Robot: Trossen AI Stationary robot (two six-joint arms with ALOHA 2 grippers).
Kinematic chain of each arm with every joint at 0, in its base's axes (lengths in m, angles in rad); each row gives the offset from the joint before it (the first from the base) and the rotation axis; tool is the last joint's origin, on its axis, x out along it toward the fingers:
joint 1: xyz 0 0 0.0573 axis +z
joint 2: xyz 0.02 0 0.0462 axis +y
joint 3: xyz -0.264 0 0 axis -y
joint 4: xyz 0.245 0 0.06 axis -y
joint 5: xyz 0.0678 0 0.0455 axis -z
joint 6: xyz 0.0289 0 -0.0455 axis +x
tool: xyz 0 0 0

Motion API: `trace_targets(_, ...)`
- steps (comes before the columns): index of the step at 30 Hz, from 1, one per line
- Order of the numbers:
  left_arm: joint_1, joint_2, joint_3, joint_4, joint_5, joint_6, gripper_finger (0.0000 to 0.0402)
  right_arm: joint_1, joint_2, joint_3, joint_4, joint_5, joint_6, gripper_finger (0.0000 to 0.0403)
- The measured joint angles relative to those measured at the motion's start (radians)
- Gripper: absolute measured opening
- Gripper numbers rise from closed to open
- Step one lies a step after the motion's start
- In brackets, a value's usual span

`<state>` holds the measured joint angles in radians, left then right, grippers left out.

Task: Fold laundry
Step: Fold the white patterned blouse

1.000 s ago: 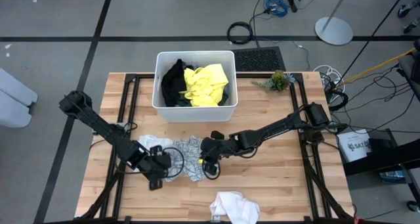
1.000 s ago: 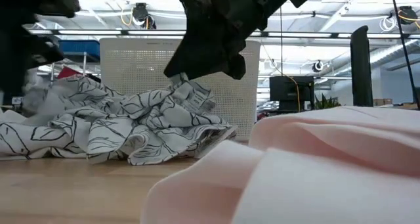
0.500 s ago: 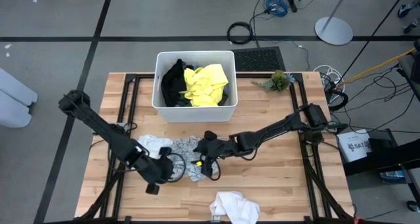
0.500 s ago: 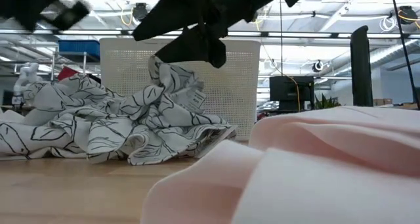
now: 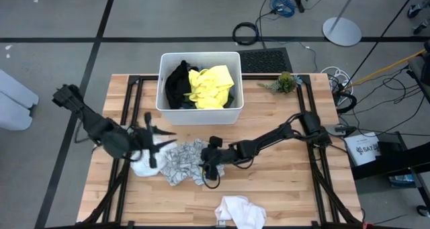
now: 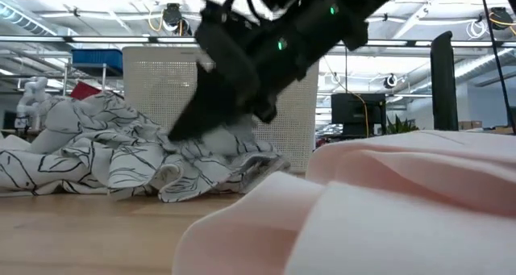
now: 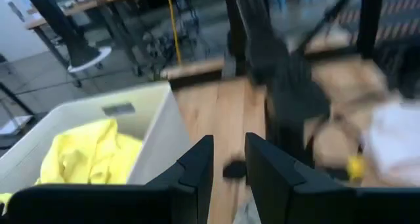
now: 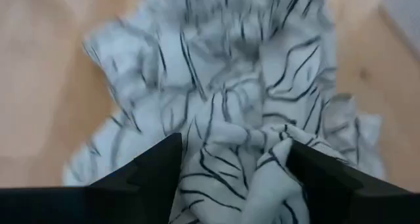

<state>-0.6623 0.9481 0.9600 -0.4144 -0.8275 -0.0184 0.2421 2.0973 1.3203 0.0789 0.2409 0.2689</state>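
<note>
A grey-white cloth with dark line pattern (image 5: 180,163) lies crumpled on the wooden table (image 5: 282,182), left of the middle. My right gripper (image 5: 203,174) is down at the cloth's right part, open, with a fold of the cloth (image 8: 223,73) between its wide-set fingers. My left gripper (image 5: 153,131) hangs raised above the cloth's far left part. It points nearly level to the right, past the white tub's near side, and nothing shows in the narrow gap (image 7: 230,140) between its fingers. Yellow (image 5: 209,86) and black (image 5: 178,84) cloths lie in the tub (image 5: 198,115). My right gripper's open fingers (image 8: 157,168) come slanting down from the table's right into the patterned cloth's right part. A raised fold (image 8: 252,168) stands between them, against their inner sides. The cloth lies slack on the table; nothing is pinched.
A white cloth (image 5: 238,212) lies bunched at the table's near edge and fills the foreground of the low view (image 6: 379,202). A small plant (image 5: 285,82) sits at the far right. Bare wood lies right of the patterned cloth.
My right gripper has opened and let go of the fold it held up. The fold has dropped back onto the heap, and the gripper has sunk onto the cloth. My left gripper has risen off the cloth's near left side toward the far left, tipping up to nearly level.
</note>
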Motion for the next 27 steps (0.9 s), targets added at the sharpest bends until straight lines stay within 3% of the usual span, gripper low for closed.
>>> trace_targets(4, -0.008, -0.052, -0.004, 0.049, 0.030, -0.001, 0.0095, -0.005, 0.046, 0.058, -0.149, 0.006, 0.037, 0.0236)
trace_targets(12, -0.017, -0.026, -0.016, 0.072, 0.064, 0.034, 0.0095, -0.026, 0.147, 0.234, -0.561, 0.051, 0.199, 0.0235)
trace_targets(22, -0.017, -0.025, -0.018, 0.076, 0.061, 0.032, 0.0095, -0.042, 0.149, 0.242, -0.683, -0.106, 0.382, 0.0235)
trace_targets(27, -0.018, -0.025, -0.018, 0.077, 0.061, 0.026, 0.0095, -0.040, 0.149, 0.242, -0.675, -0.107, 0.392, 0.0235)
